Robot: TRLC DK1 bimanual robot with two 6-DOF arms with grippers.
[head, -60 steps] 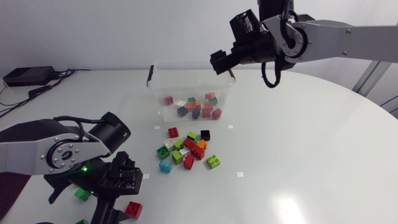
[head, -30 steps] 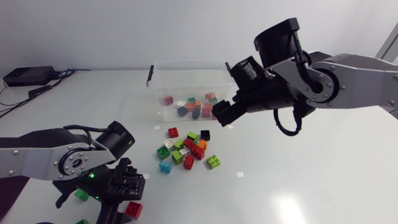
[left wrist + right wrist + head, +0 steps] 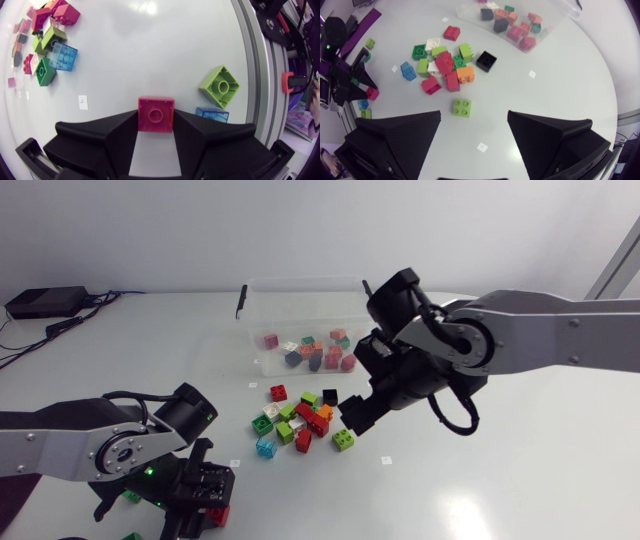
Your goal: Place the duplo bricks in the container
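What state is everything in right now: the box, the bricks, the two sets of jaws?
Container: open-topped, several bricks inside.
Brick pile: loose, outside the container.
Red brick: gripped from two sides.
Left jaws: shut on the Red brick.
Right jaws: open, empty, over a lone green brick.

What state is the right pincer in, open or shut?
Open: the right pincer holds its fingers wide apart, touching nothing; a green brick lies loose ahead of them.
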